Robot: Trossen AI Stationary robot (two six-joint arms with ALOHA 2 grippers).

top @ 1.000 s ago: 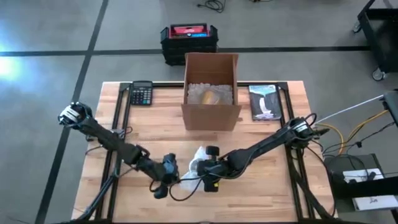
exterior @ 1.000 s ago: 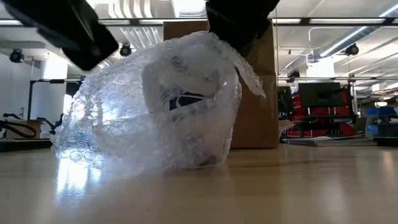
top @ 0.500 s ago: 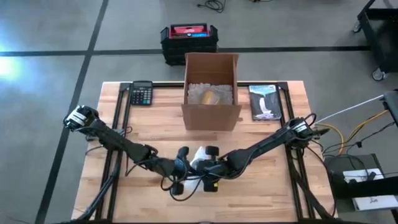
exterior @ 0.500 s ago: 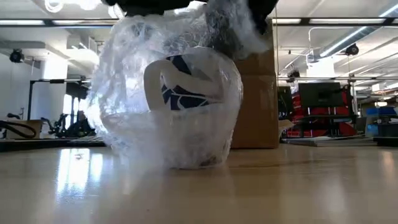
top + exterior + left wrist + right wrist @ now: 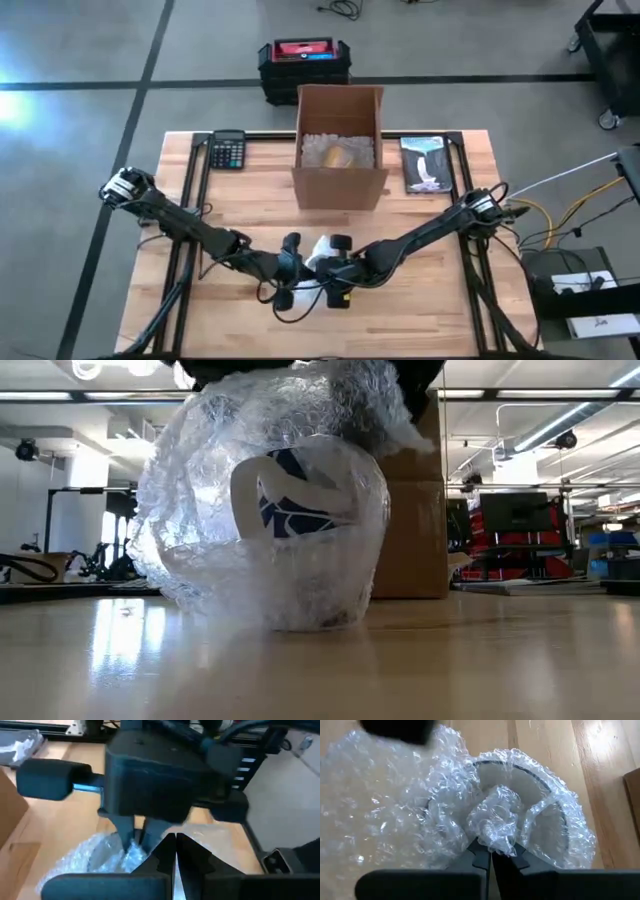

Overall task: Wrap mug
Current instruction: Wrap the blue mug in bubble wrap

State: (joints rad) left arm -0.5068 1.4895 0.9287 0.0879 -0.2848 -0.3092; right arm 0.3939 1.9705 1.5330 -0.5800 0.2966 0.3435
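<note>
We find the mug [image 5: 300, 510] standing on the counter [image 5: 480, 660] at the centre left of the low view, white with a dark blue pattern and swathed in bubble wrap [image 5: 190, 490] that rises over its mouth. We judge the mug rigid, fairly heavy for its size and breakable, while the wrap is light, soft, springy and slick, likely to spring open unless it is held where it is bunched; the gathered wad over the mouth looks like the best place to take hold, since pulling the loose skirt would only drag the film. In the high view, both arms meet low in the frame near its centre, where the right claw [image 5: 338, 270] and left claw [image 5: 287, 272] flank a pale bundle whose detail is lost. The right wrist view supplies that detail: the right claw pinches the crumpled wad of wrap above the mug's rim, its fingers pressed together on it. The left wrist view shows the left claw's fingers pressed together beside the wrap, but we cannot tell whether any film lies between them. The low view shows the wrap's loose skirt resting on the counter.
</note>
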